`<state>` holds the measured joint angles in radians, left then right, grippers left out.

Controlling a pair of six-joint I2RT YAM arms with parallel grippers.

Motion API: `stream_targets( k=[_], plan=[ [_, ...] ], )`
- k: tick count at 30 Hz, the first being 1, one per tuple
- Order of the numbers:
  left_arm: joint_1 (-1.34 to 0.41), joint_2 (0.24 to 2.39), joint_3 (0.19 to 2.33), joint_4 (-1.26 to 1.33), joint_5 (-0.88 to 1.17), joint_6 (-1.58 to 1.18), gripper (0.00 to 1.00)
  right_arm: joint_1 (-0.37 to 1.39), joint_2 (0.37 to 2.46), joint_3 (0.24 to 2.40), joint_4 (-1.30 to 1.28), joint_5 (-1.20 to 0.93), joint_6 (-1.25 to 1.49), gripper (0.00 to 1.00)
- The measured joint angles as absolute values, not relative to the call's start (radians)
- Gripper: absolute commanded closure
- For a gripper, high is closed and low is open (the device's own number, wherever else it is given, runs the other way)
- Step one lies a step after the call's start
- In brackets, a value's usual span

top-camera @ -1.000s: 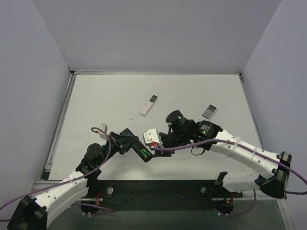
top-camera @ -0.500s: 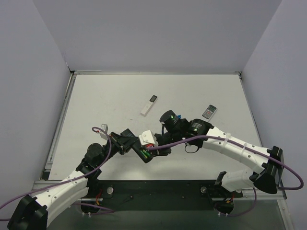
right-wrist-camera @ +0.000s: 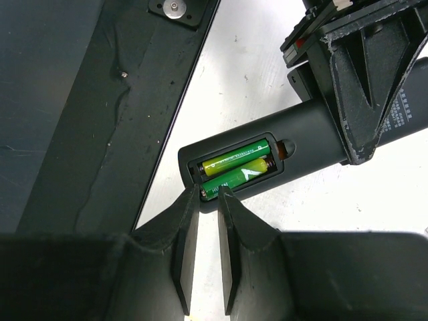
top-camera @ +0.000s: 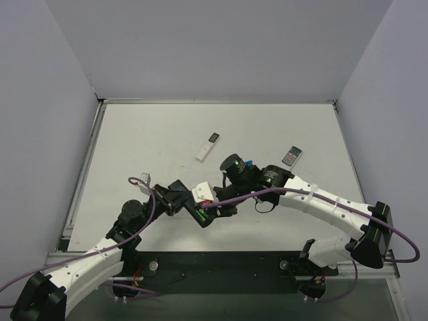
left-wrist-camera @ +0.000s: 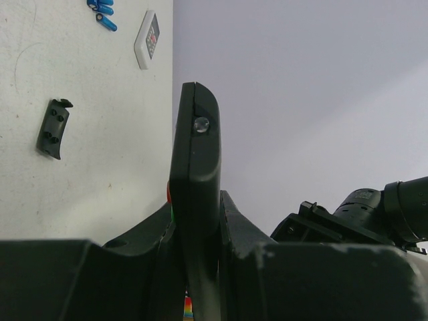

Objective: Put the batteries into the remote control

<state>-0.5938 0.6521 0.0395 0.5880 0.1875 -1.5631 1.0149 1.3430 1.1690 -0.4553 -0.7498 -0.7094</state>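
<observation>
Two batteries [right-wrist-camera: 239,170] lie side by side in the open bay of the remote control [right-wrist-camera: 314,130], axes along its length, which the left fingers [left-wrist-camera: 237,231] clamp; the right fingers [right-wrist-camera: 187,227], nearly together, straddle the nearer cell's end, grip undeterminable.

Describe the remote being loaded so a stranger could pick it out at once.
Toward the middle of the table's near edge, the left gripper clamps a long black remote. Its back is open, with two green batteries in the bay; the white stick remote and the short grey-keypad remote lie farther back, untouched.
</observation>
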Motion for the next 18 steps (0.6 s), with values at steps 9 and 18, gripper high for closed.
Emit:
stream_targets(
  k=[9,18],
  plan=[
    [-0.594,0.656,0.039,0.594,0.189,-1.562,1.00,1.015,1.363,1.169,-0.456,-0.751,-0.710,0.92],
    [-0.594,0.659,0.036,0.595,0.192,-1.559,1.00,1.022,1.377,1.171,-0.459,-0.741,-0.712,0.96]
  ],
)
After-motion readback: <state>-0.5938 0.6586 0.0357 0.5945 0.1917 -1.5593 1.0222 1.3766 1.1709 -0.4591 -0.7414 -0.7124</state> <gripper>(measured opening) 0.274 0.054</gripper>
